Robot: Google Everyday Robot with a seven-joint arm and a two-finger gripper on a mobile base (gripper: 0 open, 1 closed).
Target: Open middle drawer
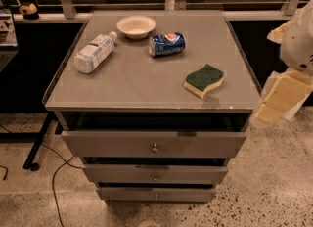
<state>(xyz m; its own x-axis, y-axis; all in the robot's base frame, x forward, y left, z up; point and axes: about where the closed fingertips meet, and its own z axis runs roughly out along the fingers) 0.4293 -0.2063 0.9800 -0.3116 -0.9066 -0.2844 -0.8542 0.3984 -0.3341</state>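
Grey and plain-fronted, the middle drawer (122,174) sits second of three in the stack under the desk (137,84), its small round metal knob (155,177) at the centre of the front. It looks pushed in, with only a dark slit above it, so I judge the task not yet begun. The top drawer (107,144) with its larger knob (155,147) hangs just above, and the bottom drawer (127,194) sits just below. The three knobs line up in a close column, so the reach has to pick out the middle one cleanly. The top drawer's front may stand slightly proud of the others, though from this steep angle that is hard to be sure of. On the desk lie a plastic bottle (93,55) on its side, a shallow bowl (136,26), a tipped Pepsi can (167,44) and a green-and-yellow sponge (204,80), the sponge nearest the right rim. None of them overhangs, so they should not matter to a pull made below. The gripper (279,100) hangs off the desk's right front corner, above drawer level and well apart from the knob. It is open. It grips nothing that shows. Speckled floor (274,182) in front of the drawers gives room for the drawer to slide out, and a cable (54,182) trails at the left, clear of that path.
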